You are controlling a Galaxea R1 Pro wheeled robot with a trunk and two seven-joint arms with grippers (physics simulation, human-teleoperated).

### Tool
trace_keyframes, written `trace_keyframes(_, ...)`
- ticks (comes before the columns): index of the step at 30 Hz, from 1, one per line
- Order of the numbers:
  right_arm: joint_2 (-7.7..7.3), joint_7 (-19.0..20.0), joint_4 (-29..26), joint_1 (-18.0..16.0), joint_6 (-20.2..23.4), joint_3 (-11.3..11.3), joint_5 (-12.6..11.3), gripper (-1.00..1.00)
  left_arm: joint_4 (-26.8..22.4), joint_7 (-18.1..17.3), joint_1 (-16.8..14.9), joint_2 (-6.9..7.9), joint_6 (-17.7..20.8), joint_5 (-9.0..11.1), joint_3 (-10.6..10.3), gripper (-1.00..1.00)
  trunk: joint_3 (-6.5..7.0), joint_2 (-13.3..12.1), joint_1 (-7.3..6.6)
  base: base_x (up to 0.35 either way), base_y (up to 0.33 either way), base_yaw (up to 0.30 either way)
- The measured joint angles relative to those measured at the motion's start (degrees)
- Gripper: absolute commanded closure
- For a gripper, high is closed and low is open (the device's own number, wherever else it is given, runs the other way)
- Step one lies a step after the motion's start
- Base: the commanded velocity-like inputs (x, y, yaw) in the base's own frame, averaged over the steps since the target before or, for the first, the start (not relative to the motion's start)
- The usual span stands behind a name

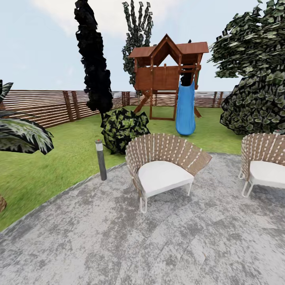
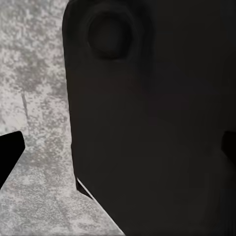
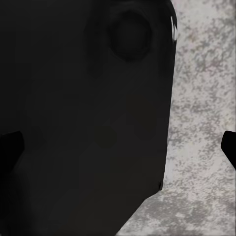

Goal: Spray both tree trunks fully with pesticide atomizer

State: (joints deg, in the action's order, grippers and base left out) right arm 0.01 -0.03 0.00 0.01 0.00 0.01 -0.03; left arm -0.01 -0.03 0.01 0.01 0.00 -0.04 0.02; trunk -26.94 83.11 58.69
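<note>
Grey paving (image 1: 118, 245) was edged by lawn (image 1: 59, 158), two woven chairs (image 1: 164, 168) were counted, one bollard (image 1: 101, 160); neither pincer's opening could be told.

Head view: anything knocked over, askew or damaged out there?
Nothing stands out. Both wicker chairs stand upright on the stone patio, the bollard light is vertical, and the playset with its slide looks intact.

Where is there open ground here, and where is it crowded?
Open: the grey paving in front of the two wicker chairs, and the lawn between fence and bollard light. Crowded: around the round bush, playset and slide.
</note>
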Motion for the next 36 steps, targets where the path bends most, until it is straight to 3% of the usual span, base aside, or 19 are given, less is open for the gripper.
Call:
trace_keyframes(7, -0.33, 0.2, 0.3, -0.6, 0.1, 0.2, 0.2, -1.0, -2.0, -0.4, 2.3, -2.05, -0.2, 0.2, 0.1, -1.0, 0.01, 0.0, 0.04, 0.0, 0.0, 0.0)
trace_keyframes(12, -0.33, 0.2, 0.3, -0.6, 0.1, 0.2, 0.2, -1.0, -2.0, -0.4, 3.8, -2.05, -0.2, 0.2, 0.1, -1.0, 0.01, 0.0, 0.04, 0.0, 0.0, 0.0)
trace_keyframes(26, -0.46, -0.1, -0.5, -0.6, -0.4, 0.2, 0.1, -1.0, -2.5, -0.2, 4.0, -2.4, -0.8, 0.0, 0.1, -1.0, 0.01, 0.0, 0.04, 0.0, 0.0, 0.0)
trace_keyframes(29, -1.29, -1.1, -1.5, -1.3, 0.1, 0.1, -0.1, -1.0, -3.5, 0.7, 4.5, -2.64, -0.5, -0.1, 0.2, -1.0, 0.02, 0.0, 0.04, 0.0, 0.0, 0.0)
trace_keyframes(35, -3.07, -3.0, -3.4, -3.3, 2.0, -0.1, -0.3, -1.0, -5.4, 2.6, 2.6, -2.0, 1.4, -0.1, 0.2, -1.0, 0.02, 0.0, 0.04, 0.0, 0.0, 0.0)
trace_keyframes(36, -3.62, -10.2, -10.2, -4.0, 5.2, -0.2, -0.3, -1.0, -14.2, 3.8, 2.7, -1.97, 6.8, 0.0, 0.2, -1.0, -0.01, 0.0, 0.03, 0.0, 0.0, 0.0)
